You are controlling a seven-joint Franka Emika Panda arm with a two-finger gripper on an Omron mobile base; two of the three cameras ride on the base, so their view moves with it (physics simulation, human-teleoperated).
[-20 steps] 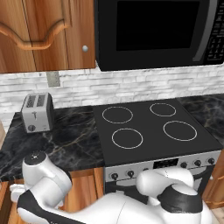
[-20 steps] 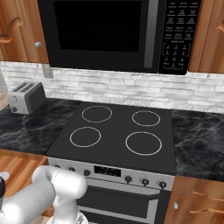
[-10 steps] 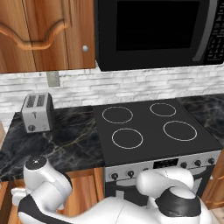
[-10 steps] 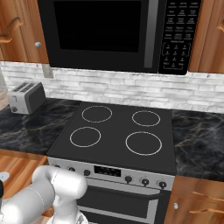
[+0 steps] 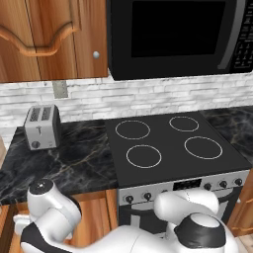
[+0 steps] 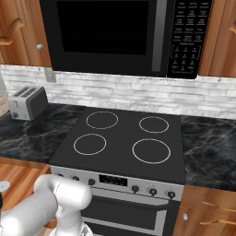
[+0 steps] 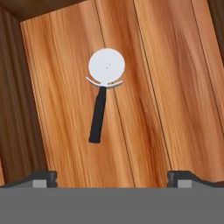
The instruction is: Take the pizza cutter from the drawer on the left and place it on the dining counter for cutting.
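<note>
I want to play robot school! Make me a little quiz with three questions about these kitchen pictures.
1. True or false: the pizza cutter lies flat on the wooden floor of the drawer.
2. What stands on the black worktop left of the stove? A) a kettle B) a toaster C) a bowl
3. Fill in: in the hand view the gripper is ____ above the cutter, touching nothing.

Key: 1 true. 2 B, the toaster. 3 open.
</note>
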